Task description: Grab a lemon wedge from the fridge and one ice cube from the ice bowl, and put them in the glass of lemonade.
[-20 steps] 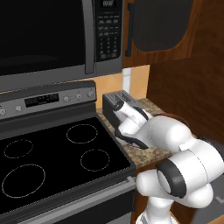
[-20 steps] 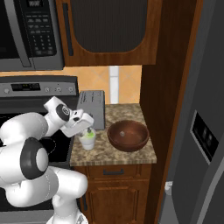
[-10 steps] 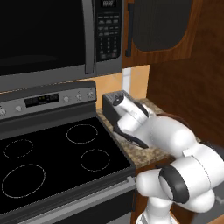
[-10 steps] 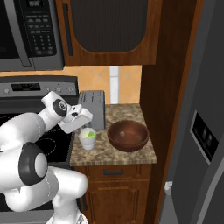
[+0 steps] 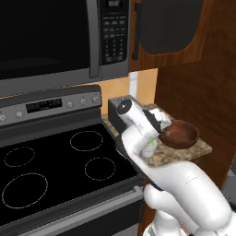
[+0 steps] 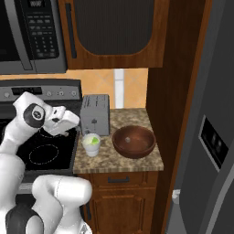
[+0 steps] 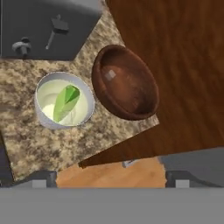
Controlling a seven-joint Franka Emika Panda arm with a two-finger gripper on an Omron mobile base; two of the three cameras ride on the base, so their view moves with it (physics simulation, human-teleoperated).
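— Room around the fingers [image 7: 107, 179]? How is the counter [image 7: 26, 144] edge sitting?

— Fingers are standing wide apart, gripping nothing, hovering above the counter's front edge. The toaster [image 7: 43, 28] is blocking the far side; a wooden cabinet wall [image 6: 176, 91] is closing in past the ice bowl [image 7: 127, 83].

— And the lemon wedge [image 7: 66, 103]?

— It is floating in the glass of lemonade [image 7: 63, 101], below and ahead of the fingers, the bowl sitting just beside the glass.

The pale green lemon wedge [image 7: 66, 103] floats in the whitish glass of lemonade [image 7: 64, 106], just beside the dark brown ice bowl [image 7: 127, 83] holding one pale cube, with the grey fridge [image 6: 208, 137] nearby.
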